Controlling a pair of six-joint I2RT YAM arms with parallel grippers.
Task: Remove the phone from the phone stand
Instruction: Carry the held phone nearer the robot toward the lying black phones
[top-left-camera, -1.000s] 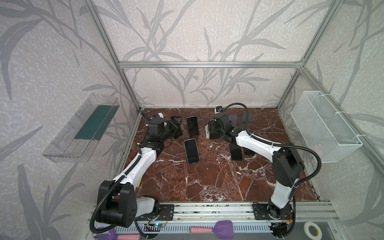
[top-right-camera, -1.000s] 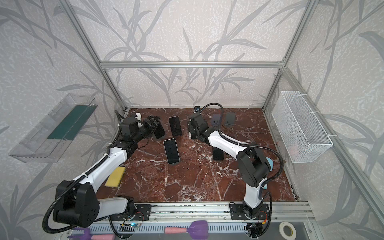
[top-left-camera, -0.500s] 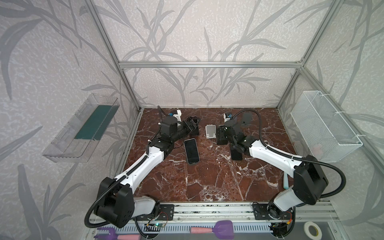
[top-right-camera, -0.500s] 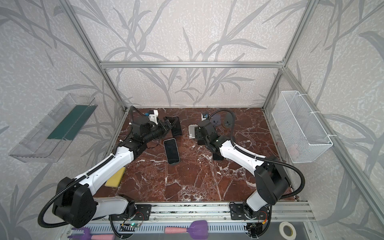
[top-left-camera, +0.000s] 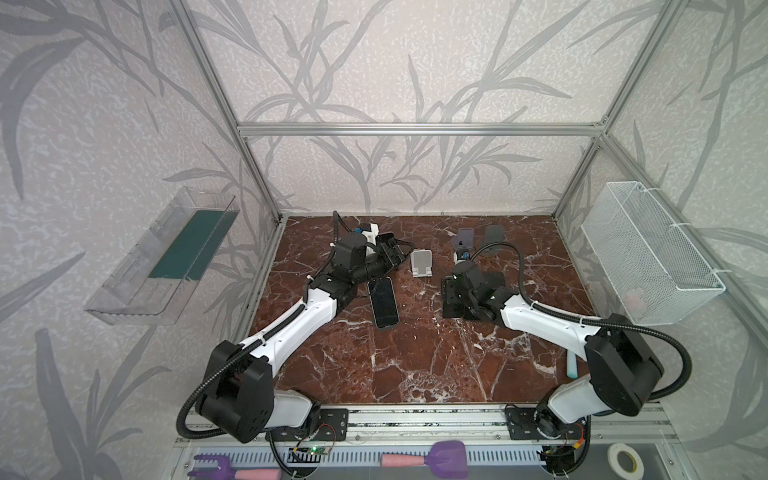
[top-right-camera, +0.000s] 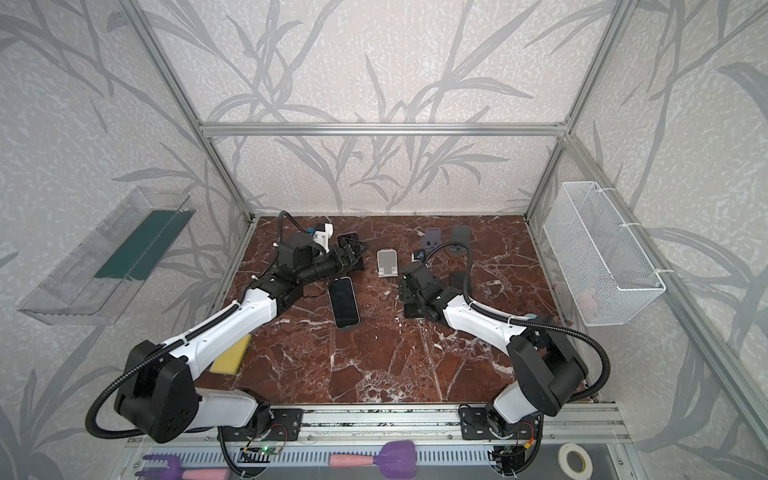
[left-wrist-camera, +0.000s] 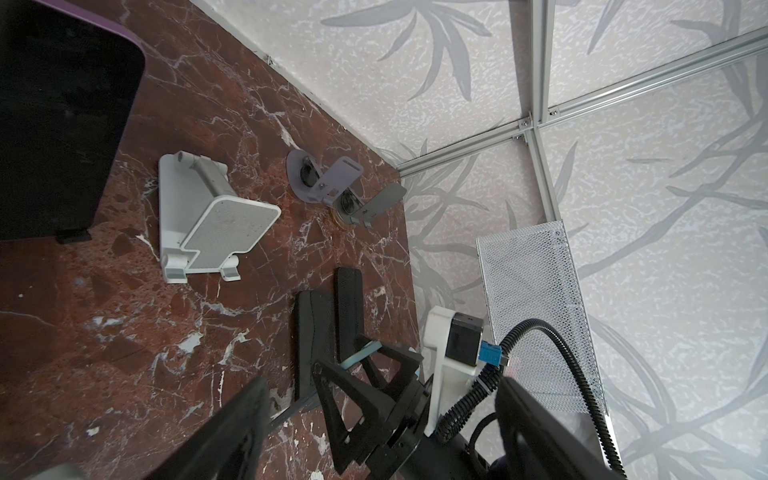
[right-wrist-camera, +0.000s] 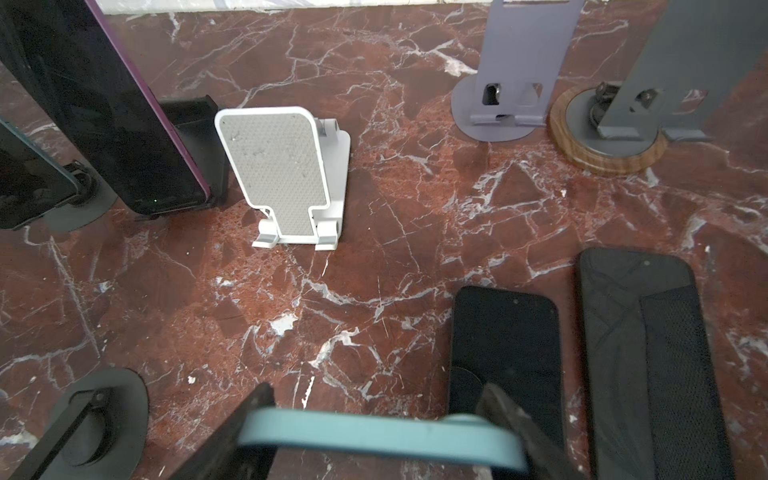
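Right fingers (right-wrist-camera: 249, 424) grip teal phone (right-wrist-camera: 374, 440) across width; empty white stand (right-wrist-camera: 286, 174) ahead, apart; left fingers (left-wrist-camera: 241, 419) open.

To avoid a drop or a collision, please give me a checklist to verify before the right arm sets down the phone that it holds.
1. Teal-edged phone gripped between the fingers of the right gripper: ok.
2. Held phone clear of the white stand, which is empty: ok.
3. Bare table before that stand for setting down: ok.
4. Height of held phone above the two flat phones: cannot tell.
5. Left gripper open, holding nothing: ok.
6. Its clearance from the purple-edged phone: cannot tell.
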